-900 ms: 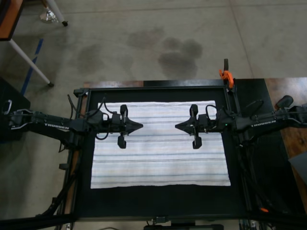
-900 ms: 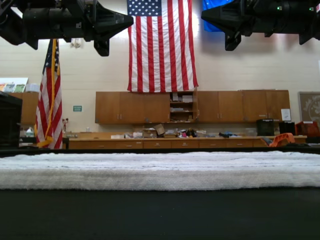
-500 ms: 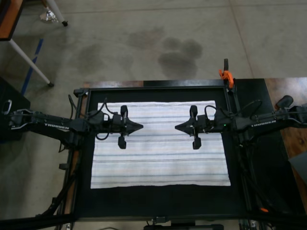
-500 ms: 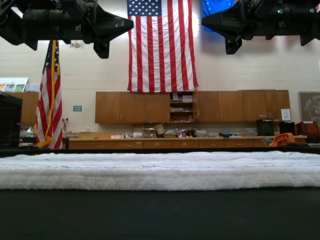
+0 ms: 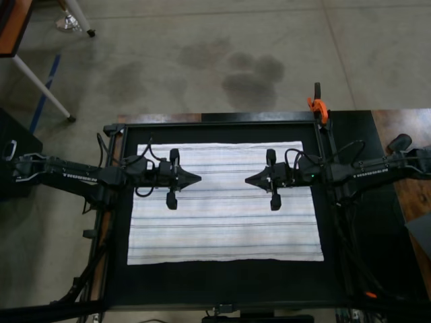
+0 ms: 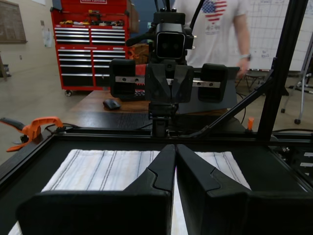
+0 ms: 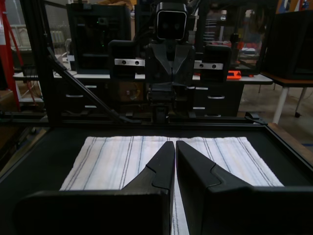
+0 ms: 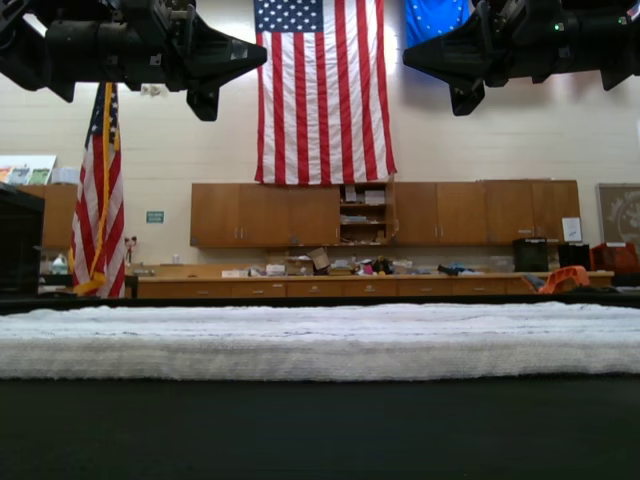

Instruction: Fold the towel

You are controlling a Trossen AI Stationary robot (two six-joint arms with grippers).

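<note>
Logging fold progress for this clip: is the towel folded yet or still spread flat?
Spread flat. The towel lies as one full rectangle on the black table, all edges showing, no layer doubled over.

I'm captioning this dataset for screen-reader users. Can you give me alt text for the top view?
A white striped towel lies flat and unfolded on a black table, seen from above. Two black robot arms reach in from either side, their shut grippers pointing at each other over the towel's far half. An orange clamp sits at the table's far edge.
</note>
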